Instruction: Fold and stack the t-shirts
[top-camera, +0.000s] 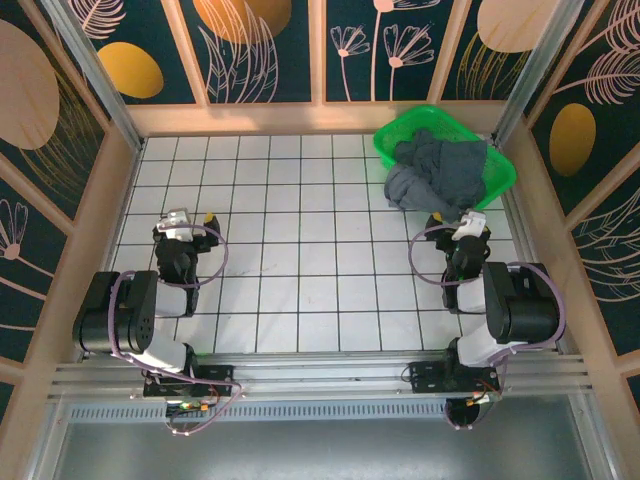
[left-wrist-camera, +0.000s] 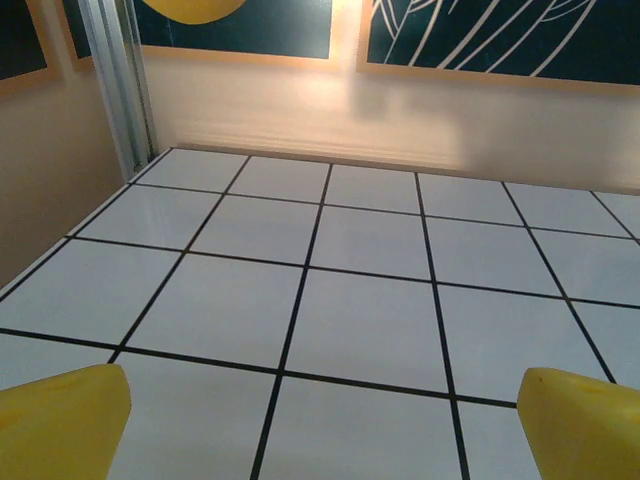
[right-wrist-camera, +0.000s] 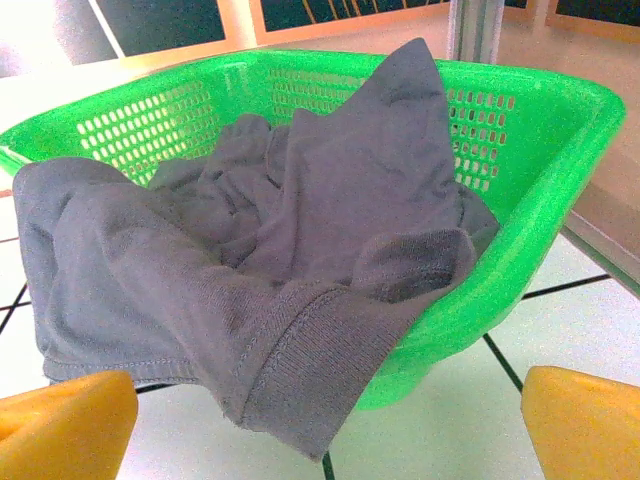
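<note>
The left pincer (left-wrist-camera: 320, 432) is open, its yellow fingertips wide apart with nothing between them. Only bare tiled surface (left-wrist-camera: 370, 320) lies ahead of it, so it looks to be waiting for cloth to come its way.

The right pincer (right-wrist-camera: 325, 435) is open too and empty. It faces the t-shirts (right-wrist-camera: 300, 250), which sit just ahead of it as a crumpled grey heap in the basket (right-wrist-camera: 540, 110). One ribbed hem spills over the near rim and hangs down towards the surface, right in front of the fingertips.

The step in hand seems to be drawing the first shirt out. That hanging hem is the best hold: it is free of the mesh and nearest the pincer. The fingers should close on the hem alone, below the rim, so they do not pinch the plastic. How many shirts are tangled in the heap I cannot tell, so the pull should go up first and then back over the open surface to the pincer's left, slowly enough to shed a second shirt. The basket looks light and may drag along if the cloth snags.
</note>
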